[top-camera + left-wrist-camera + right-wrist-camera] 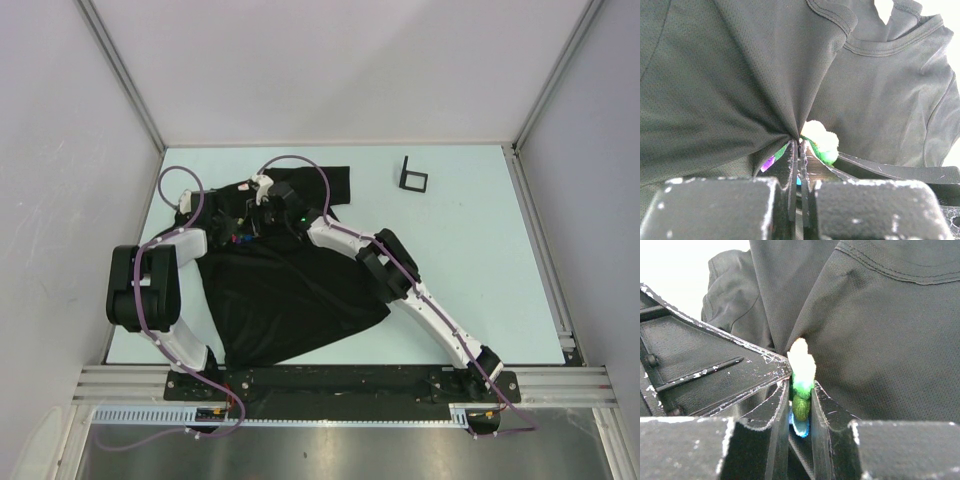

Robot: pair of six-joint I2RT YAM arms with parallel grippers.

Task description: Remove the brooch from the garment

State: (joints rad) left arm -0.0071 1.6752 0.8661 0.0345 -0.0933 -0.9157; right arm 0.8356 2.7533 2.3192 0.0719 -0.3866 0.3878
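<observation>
The black T-shirt garment (290, 290) lies spread on the table and fills both wrist views (730, 75) (880, 340). The brooch (238, 240) sits near its upper left, between my two grippers. My left gripper (230, 230) is shut, with its jaws pinching a gathered fold of the garment (800, 145); the green and pale brooch (822, 145) shows just to the right of them. My right gripper (256, 218) is shut on the brooch (802, 390), whose pale, green and blue bits sit between the jaws (801, 387).
A small black square frame (412, 176) stands on the table at the back right. The left gripper's finger (715, 365) sits close against my right gripper. White walls enclose the table on three sides.
</observation>
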